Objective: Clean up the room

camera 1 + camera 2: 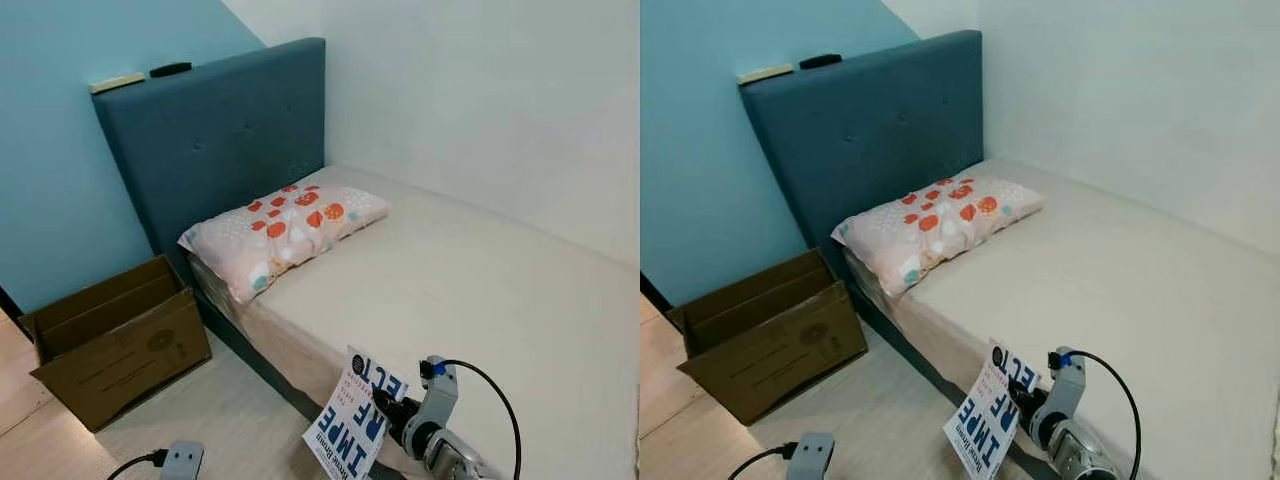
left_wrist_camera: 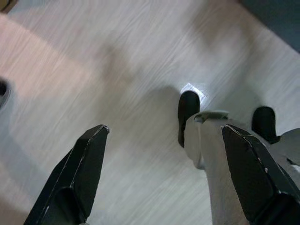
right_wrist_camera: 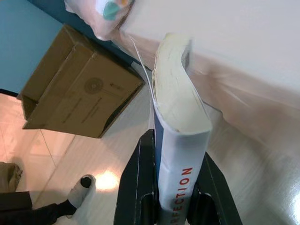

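Two grippers in play. Right gripper (image 3: 173,187) is clamped on a thick white book (image 1: 355,418), black fingers (image 3: 136,187) pressing both covers, spine with red lettering facing the wrist camera. Head view: book cover with big blue letters hangs at the near edge of the bed (image 1: 480,290), over the floor (image 1: 230,410), just beside the mattress side. Right arm's silver wrist with a black cable sits right behind it.

Left gripper (image 2: 164,173) is spread wide with nothing between the fingers (image 2: 79,173), pointing down at pale wood-grain floor. Grey robot foot (image 2: 206,140) with dark toe pads shows below it.

Scene: bed with beige sheet against a white wall, blue padded headboard (image 1: 215,135) against a teal wall. One pillow (image 1: 285,228), pale pink with orange spots, lies at the head end, corner overhanging the mattress edge. Two small items on top of the headboard: one pale flat thing (image 1: 117,83), one dark (image 1: 170,69); can't tell what they are.

Open cardboard box (image 1: 115,335) stands on the floor beside the bed, near the headboard. Right wrist view also catches a person's foot (image 3: 77,192) in a light shoe on the floor, well apart from the box.
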Available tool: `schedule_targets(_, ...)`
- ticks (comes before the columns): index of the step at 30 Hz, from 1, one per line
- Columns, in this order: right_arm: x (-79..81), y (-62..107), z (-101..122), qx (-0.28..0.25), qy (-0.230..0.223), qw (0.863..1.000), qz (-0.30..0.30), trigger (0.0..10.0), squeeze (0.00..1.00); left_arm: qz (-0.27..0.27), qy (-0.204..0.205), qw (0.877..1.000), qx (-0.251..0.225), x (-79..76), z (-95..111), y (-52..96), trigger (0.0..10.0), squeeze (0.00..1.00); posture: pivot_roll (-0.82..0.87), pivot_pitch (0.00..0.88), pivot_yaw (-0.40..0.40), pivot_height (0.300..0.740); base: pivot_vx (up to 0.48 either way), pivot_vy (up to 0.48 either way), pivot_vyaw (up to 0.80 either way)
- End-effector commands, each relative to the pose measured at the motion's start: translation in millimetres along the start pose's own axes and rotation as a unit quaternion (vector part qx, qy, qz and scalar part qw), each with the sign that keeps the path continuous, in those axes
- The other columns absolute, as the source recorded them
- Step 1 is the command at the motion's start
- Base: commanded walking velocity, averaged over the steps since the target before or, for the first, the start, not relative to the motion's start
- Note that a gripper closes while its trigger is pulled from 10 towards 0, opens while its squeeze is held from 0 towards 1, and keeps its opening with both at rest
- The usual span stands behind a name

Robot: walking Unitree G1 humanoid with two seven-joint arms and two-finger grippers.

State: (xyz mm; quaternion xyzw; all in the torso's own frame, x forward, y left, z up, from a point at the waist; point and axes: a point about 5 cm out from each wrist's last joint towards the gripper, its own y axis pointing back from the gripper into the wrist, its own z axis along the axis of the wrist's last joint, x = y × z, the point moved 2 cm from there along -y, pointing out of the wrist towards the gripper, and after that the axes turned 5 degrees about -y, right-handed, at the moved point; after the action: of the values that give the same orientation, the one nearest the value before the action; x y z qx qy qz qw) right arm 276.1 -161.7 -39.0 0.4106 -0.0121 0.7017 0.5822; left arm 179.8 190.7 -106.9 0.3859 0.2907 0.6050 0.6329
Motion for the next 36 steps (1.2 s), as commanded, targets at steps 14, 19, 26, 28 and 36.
schedule_targets(14,2.2,-1.9,1,0.002,0.018,1.0,-0.004,10.0,0.0,-0.009,-0.009,1.0,0.002,-3.7,-1,-0.1,10.0,0.0,-0.04,0.0,-0.008,0.74,0.48,0.0,0.47)
schedule_targets(19,1.0,-1.6,2,-0.001,0.013,1.0,-0.008,10.0,0.0,-0.011,-0.01,1.0,0.002,-4.3,-1,-0.2,10.0,0.0,-0.04,0.0,-0.008,0.74,0.48,0.0,0.0)
schedule_targets(26,1.3,-2.1,4,-0.006,0.004,1.0,-0.007,10.0,0.0,-0.013,-0.012,1.0,0.001,-5.1,1,-0.4,10.0,0.0,-0.04,0.0,-0.001,0.74,0.48,0.0,0.0)
schedule_targets(28,2.3,-2.5,4,-0.005,0.002,1.0,-0.003,10.0,0.0,-0.013,-0.012,1.0,0.001,-5.2,1,-0.4,10.0,0.0,-0.04,0.0,-0.001,0.74,0.394,0.0,0.0)
schedule_targets(36,6.9,-3.3,-2,0.01,-0.003,1.0,0.017,10.0,0.0,-0.013,-0.007,1.0,0.002,-7.0,-1,-0.2,10.0,0.0,-0.05,0.0,0.001,0.74,0.19,0.0,0.0)
